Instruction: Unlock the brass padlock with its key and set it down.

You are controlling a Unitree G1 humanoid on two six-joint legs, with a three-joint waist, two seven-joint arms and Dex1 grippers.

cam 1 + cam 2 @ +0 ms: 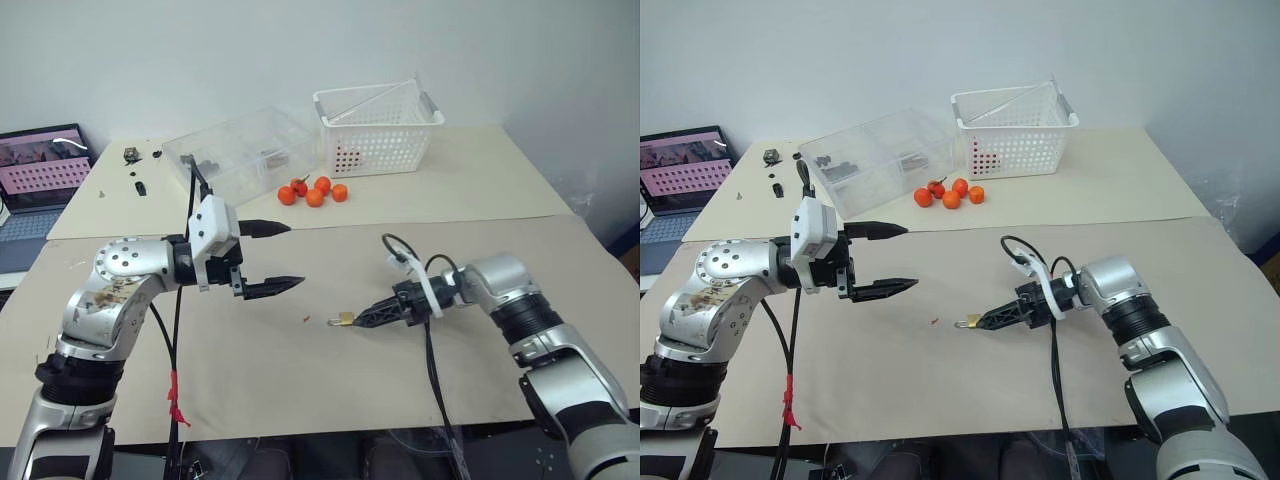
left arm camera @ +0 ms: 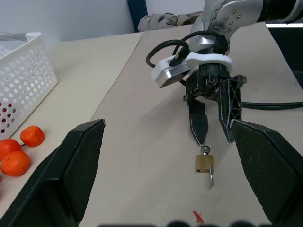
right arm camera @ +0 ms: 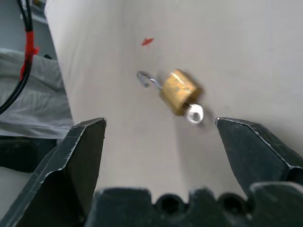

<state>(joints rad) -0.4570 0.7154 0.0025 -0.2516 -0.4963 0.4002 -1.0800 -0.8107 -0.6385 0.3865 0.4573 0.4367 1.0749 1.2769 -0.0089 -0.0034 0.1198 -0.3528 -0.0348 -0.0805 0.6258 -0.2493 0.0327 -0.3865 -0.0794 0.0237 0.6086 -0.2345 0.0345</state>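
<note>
The brass padlock lies on the beige table cover, small and golden. Its silvery shackle is swung open and the key sticks in its body. My right gripper stands open just to the right of the padlock, low over the table, and the key's head sits close to one fingertip. In the right wrist view the padlock lies between and beyond the spread fingers, held by nothing. My left gripper hovers open to the padlock's left, higher up, pointing toward it with nothing in it.
Several small orange fruits lie behind the work area. A clear plastic box and a white basket stand farther back. A laptop sits at the far left. A red speck lies left of the padlock.
</note>
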